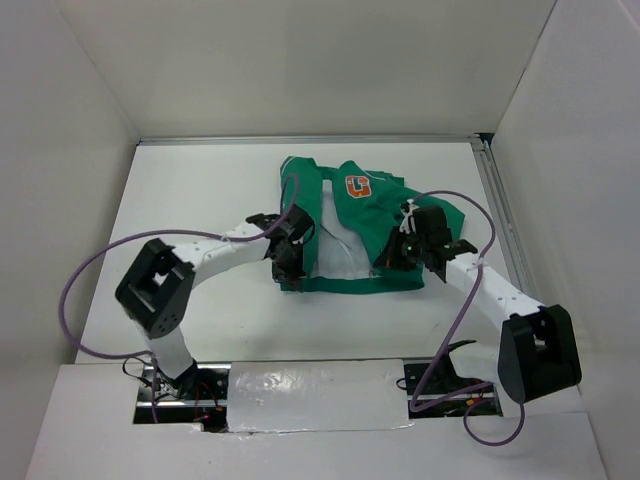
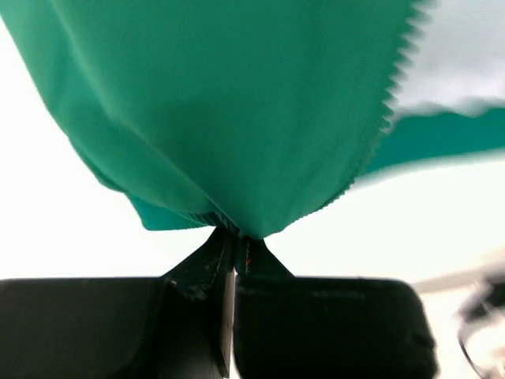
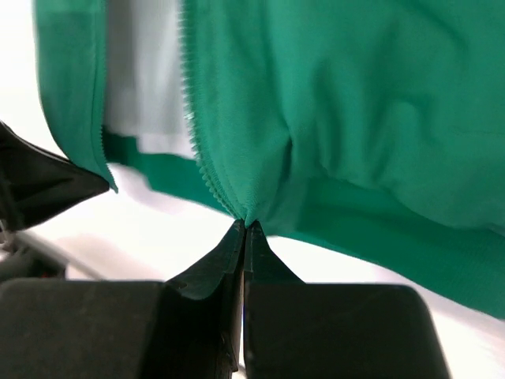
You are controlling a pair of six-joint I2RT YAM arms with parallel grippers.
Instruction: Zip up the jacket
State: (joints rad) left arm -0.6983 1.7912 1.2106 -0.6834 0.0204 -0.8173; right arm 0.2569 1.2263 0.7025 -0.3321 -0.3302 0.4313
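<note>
- Green cloth was clamped between the shut fingertips of the left gripper (image 2: 234, 237). In its wrist view the fabric rose from the pinch, and a toothed zipper edge (image 2: 379, 118) ran away toward 1 o'clock.
- Likewise the right gripper (image 3: 246, 225) was pressed together on the jacket (image 1: 370, 215), exactly at the low end of the other row of teeth (image 3: 193, 118), which climbed toward 11 o'clock.
- From above, the jacket lay on the table (image 1: 190, 200) at 12 o'clock from the arm bases. Its front was open, with white lining (image 1: 335, 250) showing between the two panels and an orange patch (image 1: 358, 186) on the chest.
- By my judgement, the step in hand was the holding of both bottom ends, and no zipping was done yet.
- The next move would call for bringing the ends together, the left toward 3 o'clock and the right toward 9 o'clock, with the teeth well lined up. I could not find the slider in any view.
- A metal rail (image 1: 497, 200) stood near the sleeve at 3 o'clock, so there was little room on that side.
- Much bare surface lay at 9 o'clock of the jacket.
- A purple cable (image 1: 455, 193) arched over the cloth by the right gripper and might catch.
</note>
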